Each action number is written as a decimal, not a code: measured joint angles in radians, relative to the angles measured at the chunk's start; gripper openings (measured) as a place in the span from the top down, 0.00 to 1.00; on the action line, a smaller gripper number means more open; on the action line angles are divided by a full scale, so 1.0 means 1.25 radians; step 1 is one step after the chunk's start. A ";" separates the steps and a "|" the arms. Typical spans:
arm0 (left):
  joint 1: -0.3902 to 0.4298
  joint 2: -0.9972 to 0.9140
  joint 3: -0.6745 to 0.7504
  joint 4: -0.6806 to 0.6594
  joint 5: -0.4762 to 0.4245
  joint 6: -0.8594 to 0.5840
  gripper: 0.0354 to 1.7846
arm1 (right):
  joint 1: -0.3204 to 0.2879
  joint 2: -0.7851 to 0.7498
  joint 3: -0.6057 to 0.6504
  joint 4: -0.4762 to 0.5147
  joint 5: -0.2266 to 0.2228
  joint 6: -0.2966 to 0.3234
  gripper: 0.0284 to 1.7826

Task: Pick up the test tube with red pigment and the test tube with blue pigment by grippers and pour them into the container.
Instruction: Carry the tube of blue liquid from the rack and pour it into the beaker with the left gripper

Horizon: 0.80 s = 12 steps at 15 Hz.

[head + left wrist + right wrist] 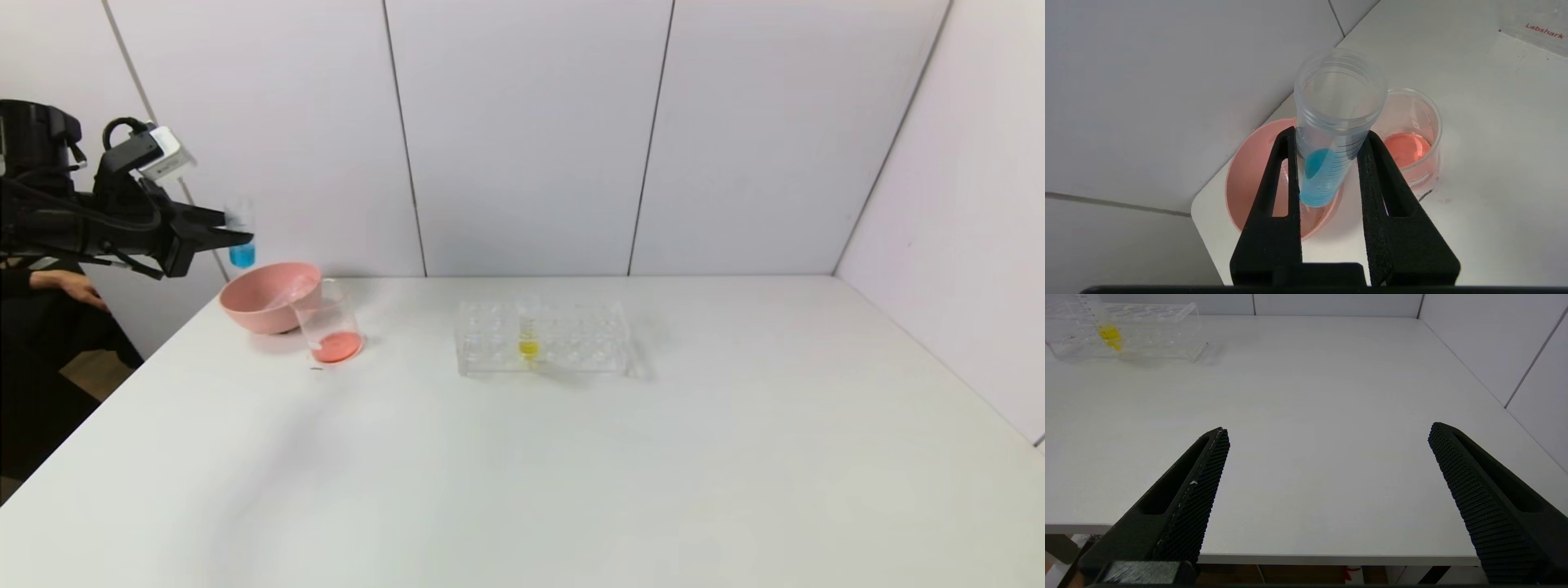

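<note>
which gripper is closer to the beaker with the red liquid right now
Left. The left gripper holds the blue test tube just above the pink bowl beside the beaker; the right gripper hangs open near the table's front edge.

We see a white table (571, 474) filling the lower frame, with pale panelled walls (531, 131) behind.

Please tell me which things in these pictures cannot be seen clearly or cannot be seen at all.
- Test tube with red pigment: in no view; only red liquid lies in the container.
- Inside of the pink bowl: left wrist view, partly covered by the left gripper and the test tube with blue pigment.
- Right gripper: outside the head view.
- Rack: right wrist view, cut by the edge.
</note>
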 joint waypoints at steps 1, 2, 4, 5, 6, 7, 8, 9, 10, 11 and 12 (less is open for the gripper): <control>0.007 0.014 -0.028 0.036 -0.020 0.047 0.77 | 0.000 0.000 0.000 0.000 0.000 0.000 0.00; 0.012 0.026 -0.053 0.071 -0.036 0.085 0.77 | 0.000 0.000 0.000 0.000 0.000 0.000 0.00; 0.021 0.048 -0.095 0.129 -0.046 0.146 0.77 | 0.000 0.000 0.000 0.000 0.000 0.000 0.00; 0.025 0.057 -0.112 0.149 -0.049 0.165 0.77 | 0.000 0.000 0.000 0.000 0.000 0.000 0.00; 0.028 0.064 -0.127 0.167 -0.050 0.181 0.77 | 0.000 0.000 0.000 0.000 0.000 0.000 0.00; 0.029 0.072 -0.146 0.187 -0.051 0.201 0.77 | 0.000 0.000 0.000 0.000 0.000 0.000 0.00; 0.032 0.079 -0.165 0.205 -0.051 0.221 0.77 | 0.000 0.000 0.000 0.000 0.000 0.000 0.00; 0.034 0.086 -0.189 0.229 -0.052 0.249 0.77 | 0.000 0.000 0.000 0.000 0.000 0.000 0.00; 0.037 0.097 -0.220 0.260 -0.056 0.285 0.77 | 0.000 0.000 0.000 0.000 0.000 0.000 0.00; 0.038 0.109 -0.248 0.293 -0.062 0.323 0.77 | 0.000 0.000 0.000 0.000 0.000 0.000 0.00; 0.039 0.121 -0.271 0.323 -0.066 0.357 0.77 | 0.000 0.000 0.000 0.000 0.000 0.000 0.00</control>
